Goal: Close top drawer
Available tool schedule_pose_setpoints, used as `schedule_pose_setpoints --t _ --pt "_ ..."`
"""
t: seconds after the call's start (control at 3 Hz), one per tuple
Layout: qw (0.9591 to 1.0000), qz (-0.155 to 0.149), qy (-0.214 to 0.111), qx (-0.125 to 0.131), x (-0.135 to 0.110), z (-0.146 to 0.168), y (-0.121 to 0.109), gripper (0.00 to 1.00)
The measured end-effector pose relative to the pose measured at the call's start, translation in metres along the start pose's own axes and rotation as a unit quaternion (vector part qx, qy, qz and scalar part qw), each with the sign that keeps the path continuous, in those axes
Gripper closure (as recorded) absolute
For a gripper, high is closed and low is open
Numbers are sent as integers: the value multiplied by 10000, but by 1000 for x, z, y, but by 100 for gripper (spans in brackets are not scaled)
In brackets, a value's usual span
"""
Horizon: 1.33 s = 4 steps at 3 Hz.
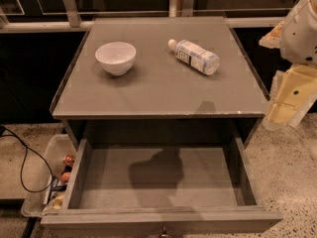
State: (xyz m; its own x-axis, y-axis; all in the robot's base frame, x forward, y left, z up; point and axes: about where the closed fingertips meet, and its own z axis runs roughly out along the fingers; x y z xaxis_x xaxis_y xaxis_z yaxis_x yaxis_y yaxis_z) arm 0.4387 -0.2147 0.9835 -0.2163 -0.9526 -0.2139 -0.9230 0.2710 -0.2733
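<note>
The top drawer (161,182) of the grey cabinet is pulled far out toward the camera and is empty inside. Its flat front panel (158,223) runs along the bottom edge of the view, with the small round knob (163,232) just showing at centre. My gripper (288,100), cream and white, hangs at the right edge of the view, beside the cabinet's front right corner and above the floor. It is apart from the drawer and holds nothing that I can see.
On the cabinet top (158,90) stand a white bowl (115,57) at the left and a plastic bottle (194,56) lying on its side at the right. A clear bin (52,182) with packets sits on the floor left of the drawer, beside a black cable (24,157).
</note>
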Motion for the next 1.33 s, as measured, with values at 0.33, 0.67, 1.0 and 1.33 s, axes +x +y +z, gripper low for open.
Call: schedule_pose_setpoints --t 0.33,0.67,1.0,1.33 --pt "10000 -2 -43 12 0 0 5 0" --pt "9997 -29 -247 -36 -2 8 37 0" --pt "9987 -71 -469 -179 -1 26 85 19" --pt "9949 -236 -964 -203 -7 55 126 42"
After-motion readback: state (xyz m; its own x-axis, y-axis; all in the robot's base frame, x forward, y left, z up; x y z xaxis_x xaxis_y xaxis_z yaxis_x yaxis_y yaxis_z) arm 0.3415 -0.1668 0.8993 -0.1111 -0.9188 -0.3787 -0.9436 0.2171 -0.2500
